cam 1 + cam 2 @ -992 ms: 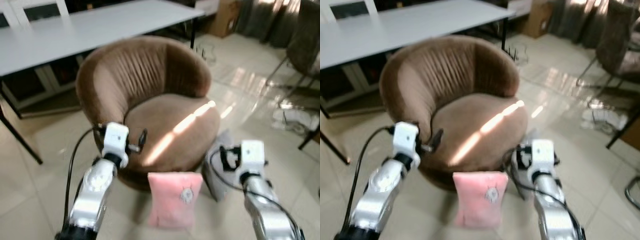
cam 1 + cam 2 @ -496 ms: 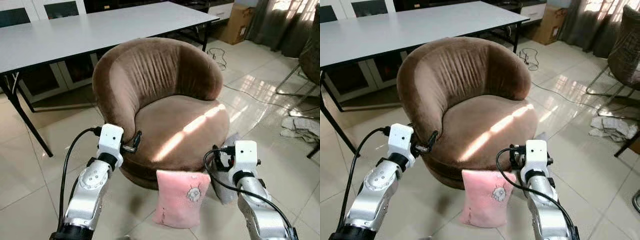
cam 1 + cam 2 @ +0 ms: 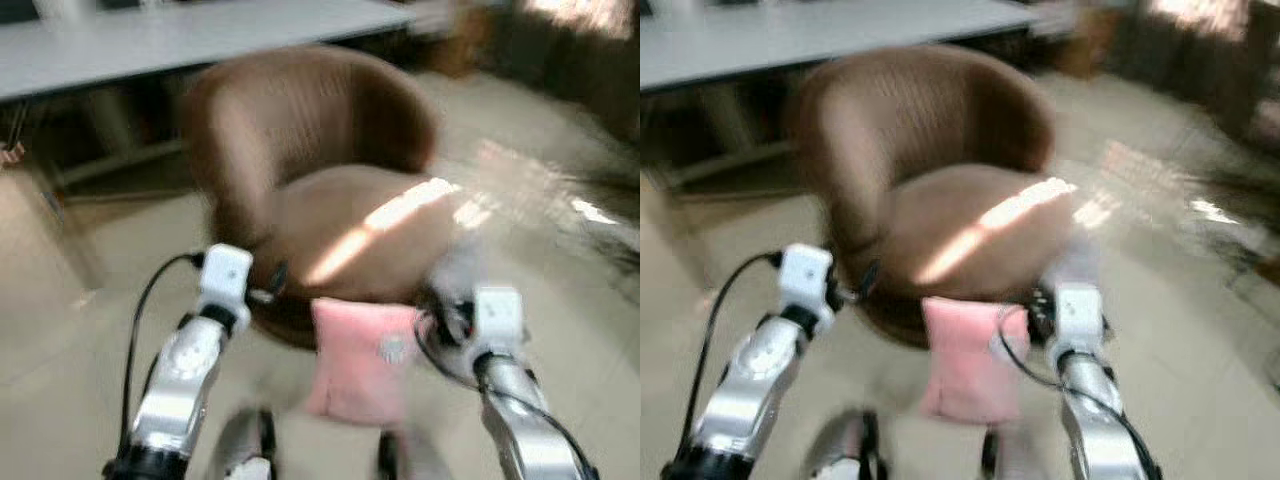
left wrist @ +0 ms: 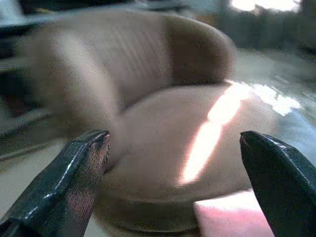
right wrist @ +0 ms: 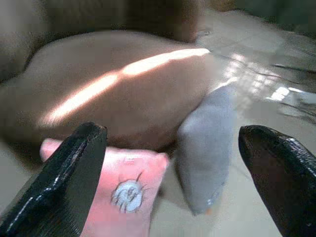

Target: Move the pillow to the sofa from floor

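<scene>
1. A pale tiled floor (image 3: 60, 330) runs under a long white table (image 3: 150, 45) at the back; both head views are blurred.
2. The left gripper (image 4: 173, 177) is held up before the brown sofa (image 3: 320, 190), a round tub chair. In its wrist view the two black fingers (image 4: 64, 182) stand wide apart with nothing between them.
3. The right gripper (image 5: 177, 173) is raised a little lower, near the sofa's front right edge. Its fingers (image 5: 59, 182) are also spread wide and hold nothing.
4. Between the two arms, the pink pillow (image 3: 362, 360) stands upright on the floor, leaning against the sofa's front base. A small pale emblem shows on its face in the right wrist view (image 5: 127, 192).
5. Just beside it, on the robot's right, a grey pillow (image 5: 205, 148) also leans against the sofa's base; the two look close to touching, though I cannot tell if they do.
6. A bright stripe of sunlight crosses the sofa seat (image 3: 980, 225) on a slant.
7. Black cables loop from each wrist back along the silver arms.
8. At the bottom edge of the head views, blurred dark and silver shapes show below the pillow; what they are cannot be told.
</scene>
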`<state>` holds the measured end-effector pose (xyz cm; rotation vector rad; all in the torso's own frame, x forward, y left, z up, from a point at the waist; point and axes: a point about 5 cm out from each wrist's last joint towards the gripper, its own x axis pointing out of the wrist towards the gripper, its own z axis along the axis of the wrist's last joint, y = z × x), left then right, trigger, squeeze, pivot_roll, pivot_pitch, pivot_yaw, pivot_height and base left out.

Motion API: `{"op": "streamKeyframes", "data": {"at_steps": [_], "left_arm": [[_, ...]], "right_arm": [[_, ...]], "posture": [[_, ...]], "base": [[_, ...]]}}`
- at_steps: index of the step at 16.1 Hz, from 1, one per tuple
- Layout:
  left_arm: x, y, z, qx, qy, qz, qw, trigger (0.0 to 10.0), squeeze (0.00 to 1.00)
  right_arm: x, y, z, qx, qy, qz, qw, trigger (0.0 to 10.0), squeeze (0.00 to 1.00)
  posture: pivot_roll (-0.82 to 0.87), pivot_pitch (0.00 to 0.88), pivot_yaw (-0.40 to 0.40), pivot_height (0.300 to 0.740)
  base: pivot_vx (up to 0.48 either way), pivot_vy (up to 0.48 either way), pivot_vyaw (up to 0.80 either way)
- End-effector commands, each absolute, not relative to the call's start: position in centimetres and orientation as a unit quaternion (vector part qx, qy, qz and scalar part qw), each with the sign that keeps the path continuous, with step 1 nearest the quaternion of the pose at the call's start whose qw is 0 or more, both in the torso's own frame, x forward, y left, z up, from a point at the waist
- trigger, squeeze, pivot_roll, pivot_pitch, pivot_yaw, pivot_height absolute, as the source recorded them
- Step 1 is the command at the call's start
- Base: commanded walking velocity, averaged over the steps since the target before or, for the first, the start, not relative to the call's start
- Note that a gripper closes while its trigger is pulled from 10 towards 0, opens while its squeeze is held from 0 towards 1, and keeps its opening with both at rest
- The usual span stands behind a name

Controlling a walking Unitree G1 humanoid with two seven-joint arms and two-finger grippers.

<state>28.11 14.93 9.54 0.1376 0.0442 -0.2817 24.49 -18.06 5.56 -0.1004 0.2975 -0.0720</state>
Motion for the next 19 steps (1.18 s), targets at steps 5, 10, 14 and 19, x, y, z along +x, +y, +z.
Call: {"op": "streamKeyframes", "data": {"at_steps": [5, 10, 14, 19], "left_arm": [[27.87, 15.53, 8.59, 0.081, 0.042, -0.135, 0.987, 10.0, 0.00], [27.98, 15.54, 8.55, 0.077, 0.041, -0.135, 0.987, 10.0, 0.00], [28.09, 15.55, 8.52, 0.077, 0.041, -0.135, 0.987, 10.0, 0.00], [28.28, 15.59, 8.57, 0.077, 0.040, -0.135, 0.987, 10.0, 0.00]], "right_arm": [[25.00, -17.52, 6.00, -0.056, 0.142, -0.023, 0.988, 10.0, 0.00], [25.18, -17.64, 5.99, -0.048, 0.144, -0.024, 0.988, 10.0, 0.00], [25.27, -17.70, 6.01, -0.047, 0.145, -0.027, 0.988, 10.0, 0.00], [25.38, -18.08, 6.03, -0.049, 0.145, -0.030, 0.988, 10.0, 0.00]], "posture": [[-0.07, 0.025, 0.007, 0.576], [-0.07, 0.029, 0.006, 0.576], [-0.07, 0.028, 0.008, 0.576], [-0.07, 0.028, 0.008, 0.576]], "base": [[0.000, 0.000, 0.00], [0.207, 0.000, -0.26], [0.280, 0.000, -0.80], [0.289, 0.000, -0.64]]}}
